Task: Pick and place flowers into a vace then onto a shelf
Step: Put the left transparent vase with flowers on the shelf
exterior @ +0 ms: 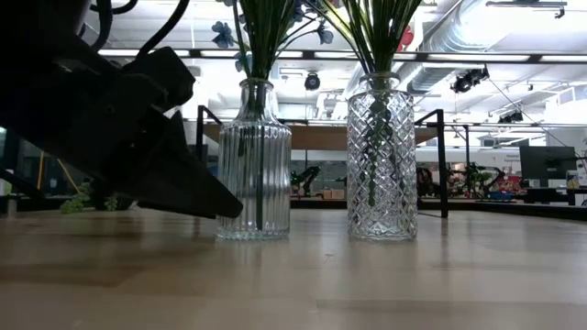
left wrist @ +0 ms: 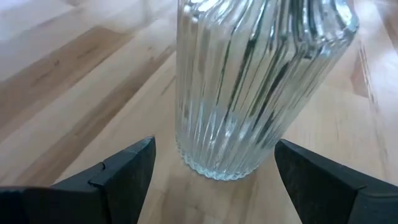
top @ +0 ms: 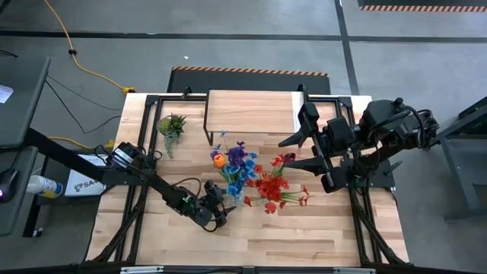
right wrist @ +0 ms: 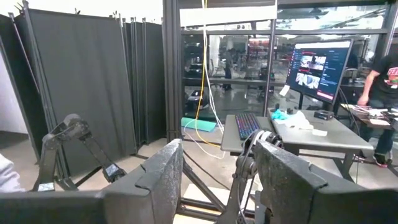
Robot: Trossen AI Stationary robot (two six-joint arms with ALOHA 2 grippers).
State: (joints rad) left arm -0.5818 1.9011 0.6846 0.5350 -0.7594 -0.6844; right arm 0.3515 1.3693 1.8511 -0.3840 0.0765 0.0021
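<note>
Two glass vases stand on their bases on the wooden table. A ribbed vase (exterior: 255, 165) holds the blue, purple and orange flowers (top: 236, 164). A diamond-cut vase (exterior: 381, 160) holds the red flowers (top: 274, 186). My left gripper (left wrist: 214, 151) is low over the table, open, just short of the ribbed vase (left wrist: 249, 87); one finger stands toward each side of its lower body, and neither touches it. In the high view, my left gripper (top: 219, 209) lies near-left of that bunch. My right gripper (top: 293, 152) hangs high above the table's right half, open, with nothing between its fingers (right wrist: 280, 180).
The light-wood shelf (top: 251, 112) stands on dark legs at the far middle of the table. A small green potted plant (top: 171, 125) sits to its left. Bare planks lie along the near edge (top: 251, 243). A person (right wrist: 379, 68) stands at a desk in the room beyond.
</note>
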